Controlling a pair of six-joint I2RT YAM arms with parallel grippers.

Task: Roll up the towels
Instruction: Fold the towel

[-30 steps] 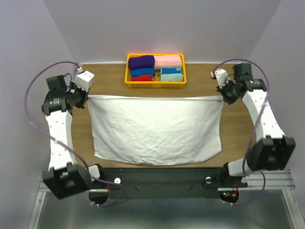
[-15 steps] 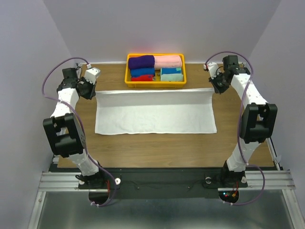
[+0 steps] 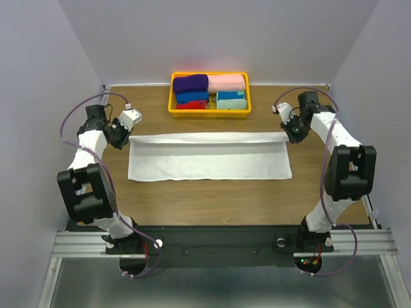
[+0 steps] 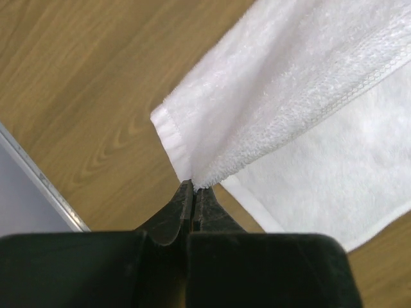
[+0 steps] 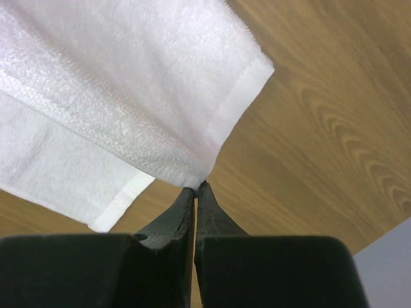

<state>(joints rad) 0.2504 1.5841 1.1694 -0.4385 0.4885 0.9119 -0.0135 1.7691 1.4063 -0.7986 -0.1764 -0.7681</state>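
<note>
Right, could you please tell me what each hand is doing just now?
Left hand: closed on the white towel.
Right hand: closed on the white towel.

towel (image 3: 210, 160) on table (image 3: 212, 199) | basket (image 3: 209, 113) behind it | left fingers (image 4: 188, 206) at far-left corner | right fingers (image 5: 190, 206) at far-right

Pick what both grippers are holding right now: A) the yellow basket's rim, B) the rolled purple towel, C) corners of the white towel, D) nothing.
C: the left gripper and the right gripper are each shut on a corner of the white towel.
</note>
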